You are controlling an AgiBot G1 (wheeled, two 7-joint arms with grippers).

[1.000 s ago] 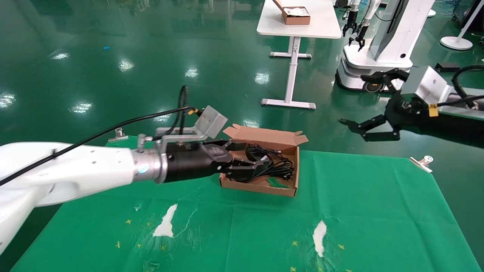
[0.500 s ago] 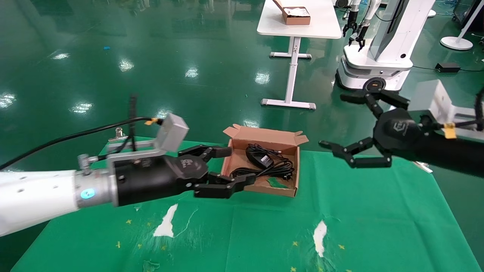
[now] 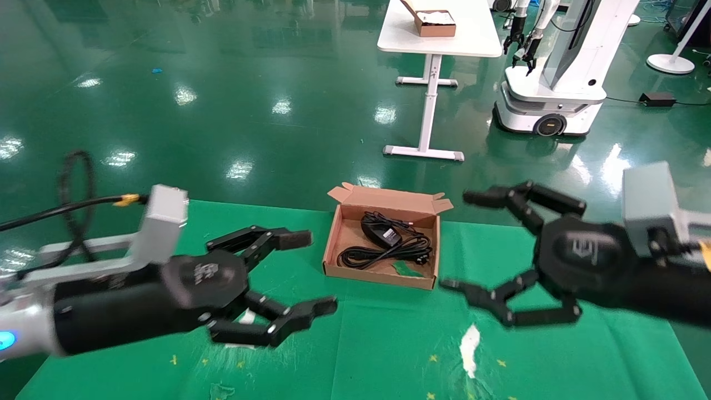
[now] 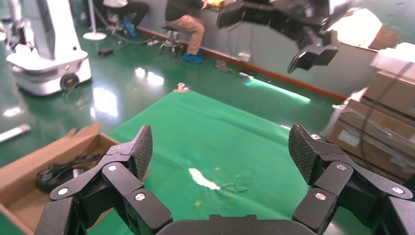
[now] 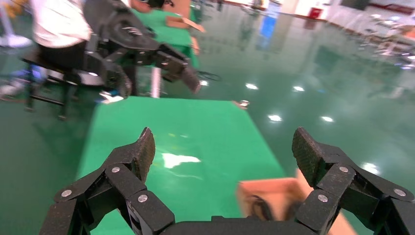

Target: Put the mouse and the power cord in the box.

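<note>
Mouse and floppy, light power cord lie in box; grip bunched loops. Left gripper and right gripper spread wide, empty.

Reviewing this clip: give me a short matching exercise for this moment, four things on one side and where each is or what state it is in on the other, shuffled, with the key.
Things:
1. mouse
2. power cord
3. left claw
4. right claw

Places or states:
A. open, empty, above the green cloth on the robot's right of the box
B. looped on the box floor, on the side nearer the robot
C. open, empty, above the green cloth on the robot's left of the box
D. inside the box, toward its far wall

Pairs: 1-D, 2-B, 3-C, 4-A
</note>
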